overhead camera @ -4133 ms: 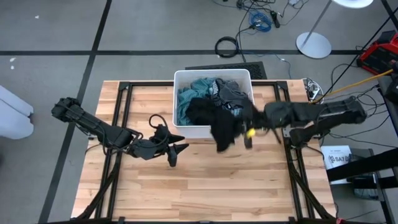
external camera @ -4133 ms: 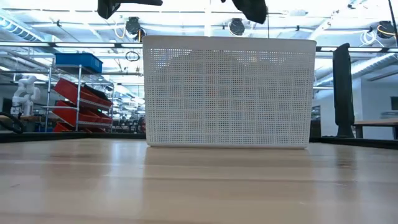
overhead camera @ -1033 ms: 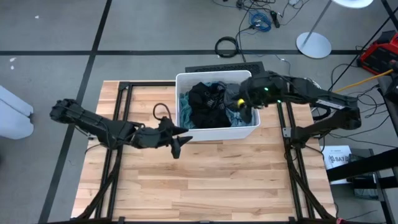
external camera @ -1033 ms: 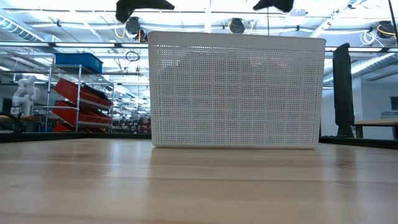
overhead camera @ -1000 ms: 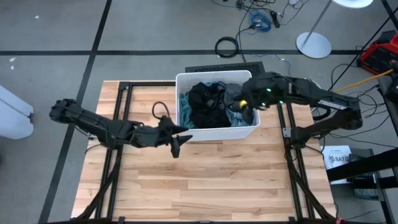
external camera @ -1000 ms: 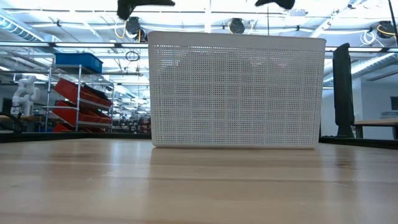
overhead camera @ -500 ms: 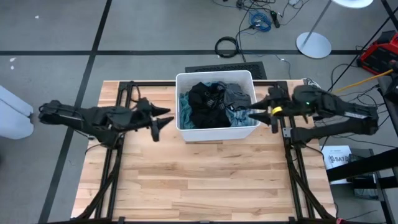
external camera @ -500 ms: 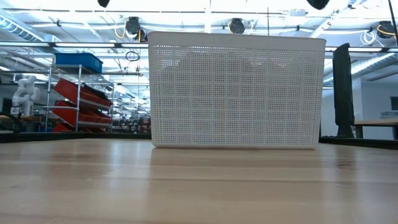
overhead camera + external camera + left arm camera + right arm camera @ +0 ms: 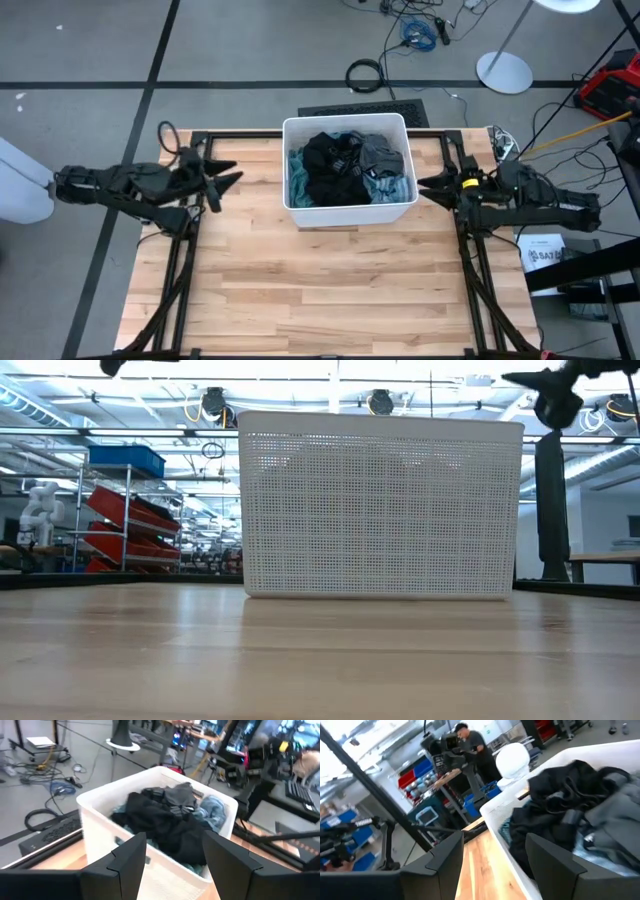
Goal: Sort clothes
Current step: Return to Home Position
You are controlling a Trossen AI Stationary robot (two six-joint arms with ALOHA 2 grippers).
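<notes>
**Both arms raised at the table's sides, clothes heaped in the bin**

At the left edge of the high view, the left arm reaches across above the black frame at the table's side. The left gripper (image 9: 228, 172) points right toward the bin, well apart from it. Its fingers (image 9: 127, 865) are half open in the left wrist view, with nothing between them.

In the middle, toward the top of the wooden table (image 9: 330, 285), stands the white bin (image 9: 345, 120). All the clothes (image 9: 345, 165) lie piled inside it. A black garment (image 9: 330, 170) sits on top at the centre. A teal piece (image 9: 296, 172) shows along the bin's left wall, a grey piece (image 9: 381, 151) at the upper right, and a light blue piece (image 9: 388, 190) at the lower right. None of the fabric hangs over the rim. In the low view, the bin's perforated wall (image 9: 380, 505) fills the centre and hides its contents.

At the right edge, the right arm is held folded over the frame rail. The right gripper (image 9: 430, 188) points left, just beside the bin's right wall but not touching it. Its fingers (image 9: 555, 865) are also parted and hold nothing.

Cables (image 9: 420, 30) lie on the floor above the table. A person (image 9: 472, 747) stands at a bench far behind the bin in the right wrist view.
</notes>
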